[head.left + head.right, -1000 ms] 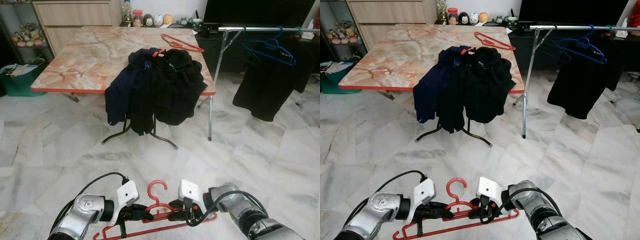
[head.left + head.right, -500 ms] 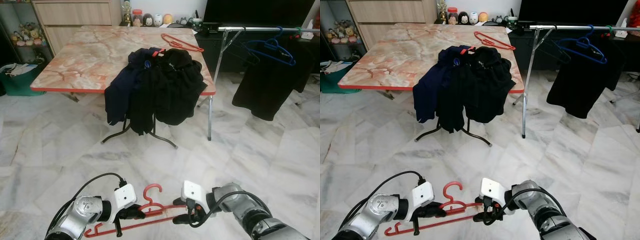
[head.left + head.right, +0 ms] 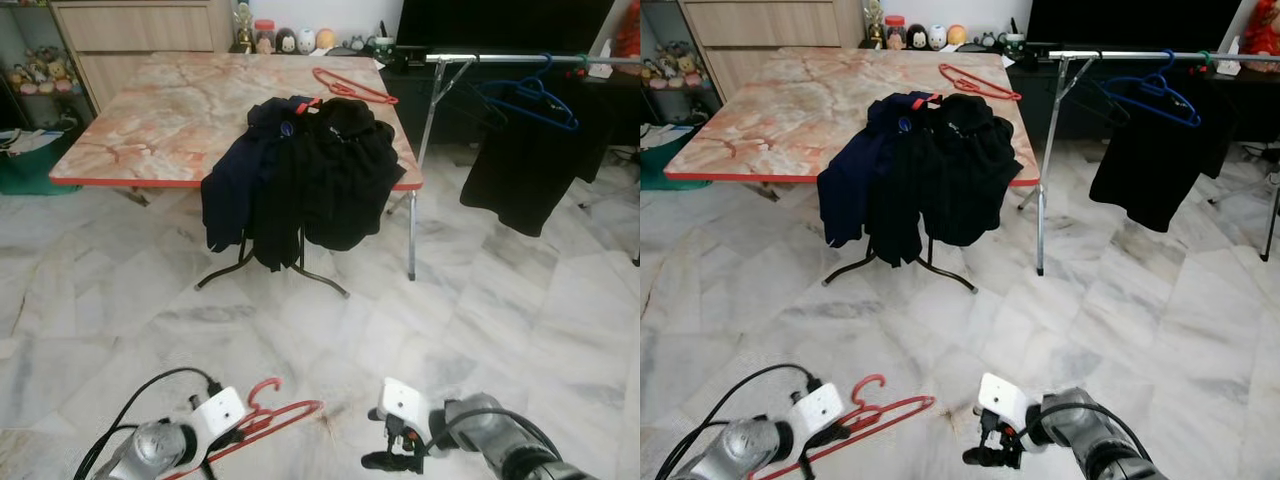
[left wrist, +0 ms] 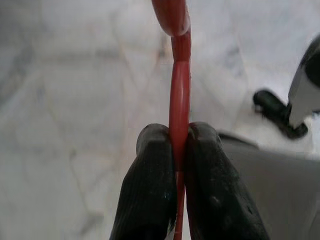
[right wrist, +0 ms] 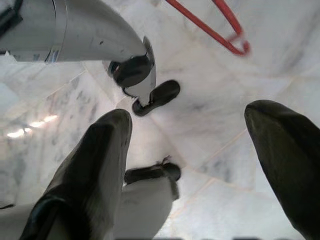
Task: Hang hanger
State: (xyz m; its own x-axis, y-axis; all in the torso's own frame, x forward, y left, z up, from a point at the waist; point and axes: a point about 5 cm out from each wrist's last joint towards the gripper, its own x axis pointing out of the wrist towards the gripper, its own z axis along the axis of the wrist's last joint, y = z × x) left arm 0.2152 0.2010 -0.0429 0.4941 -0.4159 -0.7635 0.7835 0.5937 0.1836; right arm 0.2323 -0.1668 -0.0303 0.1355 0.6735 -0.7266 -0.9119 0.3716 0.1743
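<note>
One red hanger (image 3: 875, 410) juts from the left gripper (image 4: 172, 165), whose fingers pinch its bar above the marble floor (image 3: 520, 300). The right gripper (image 5: 190, 150) hangs beside it, fingers spread and empty.

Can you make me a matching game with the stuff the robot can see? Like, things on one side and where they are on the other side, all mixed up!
Things:
1. red hanger
2. blue hanger
3. pile of dark clothes
4. right tool

Places or states:
A. hooked on the metal rail
B. draped over the front edge of the marble table
C. open, holding nothing, low above the floor
D. pinched in the left tool

Right pairs: 1-D, 2-A, 3-B, 4-C
</note>
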